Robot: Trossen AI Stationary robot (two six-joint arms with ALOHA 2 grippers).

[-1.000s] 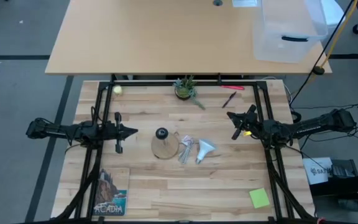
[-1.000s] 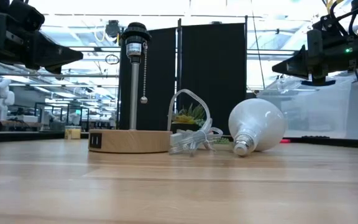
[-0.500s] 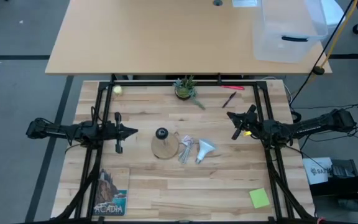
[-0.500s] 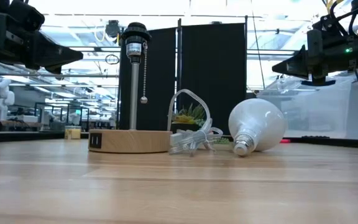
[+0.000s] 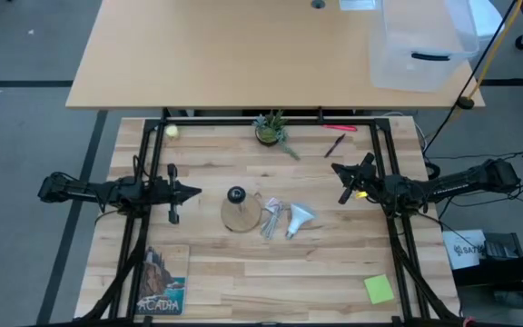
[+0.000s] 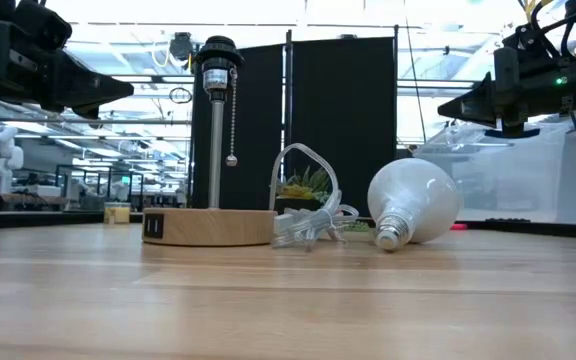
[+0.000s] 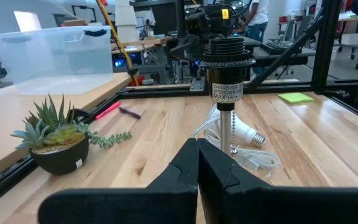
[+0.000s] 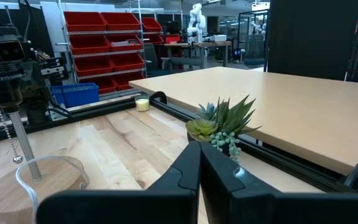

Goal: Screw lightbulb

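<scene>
High view showed me the lightbulb (image 5: 300, 217) lying on its side on the table (image 5: 243, 272), just beside a clear bundled cord and the wooden stand (image 5: 237, 213), whose socket was empty. Nothing was done yet, I judged: pick-up, alignment and screwing all remained. My left gripper (image 5: 194, 192) hung left of the stand, my right gripper (image 5: 338, 169) beyond the bulb, both pinched shut on nothing. The low view gave me the bulb's metal base (image 6: 389, 237), which from above I could barely make out.
</scene>
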